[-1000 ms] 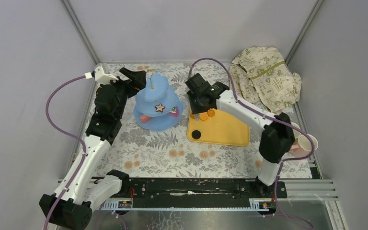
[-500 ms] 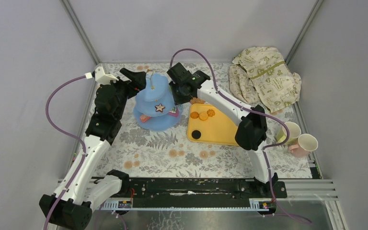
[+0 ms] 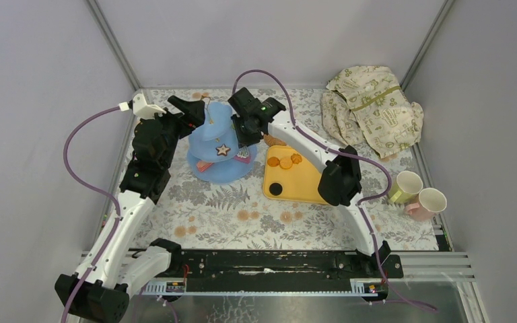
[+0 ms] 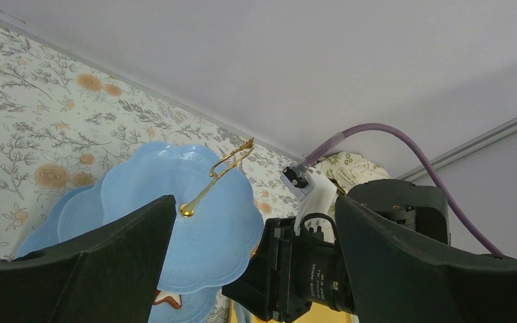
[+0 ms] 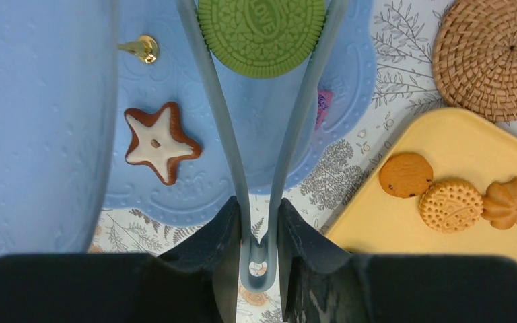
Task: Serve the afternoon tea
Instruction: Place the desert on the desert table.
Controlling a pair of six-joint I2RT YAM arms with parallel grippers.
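Note:
The light-blue three-tier stand (image 3: 219, 145) stands at the back left with a gold loop handle (image 4: 219, 176). My right gripper (image 5: 259, 232) is shut on grey-blue tongs (image 5: 222, 134). The tongs pinch a green round biscuit (image 5: 261, 30) over a tier of the stand. A star biscuit (image 5: 155, 141) lies on a blue tier nearby. My left gripper (image 4: 254, 208) is open beside the top tier, its fingers on either side of the handle and holding nothing. Two pale cups (image 3: 405, 185) (image 3: 431, 202) stand at the right edge. One woven coaster (image 5: 495, 57) lies beside the stand.
The yellow tray (image 3: 306, 178) right of the stand holds three tan biscuits (image 5: 451, 205) and a dark round one (image 3: 276, 189). A cream printed cloth (image 3: 373, 108) is bunched at the back right. My right arm's wrist (image 4: 316, 269) is close to the left fingers.
My right arm has swung left from over the yellow tray to the stand, carrying the tongs. The left arm has not moved.

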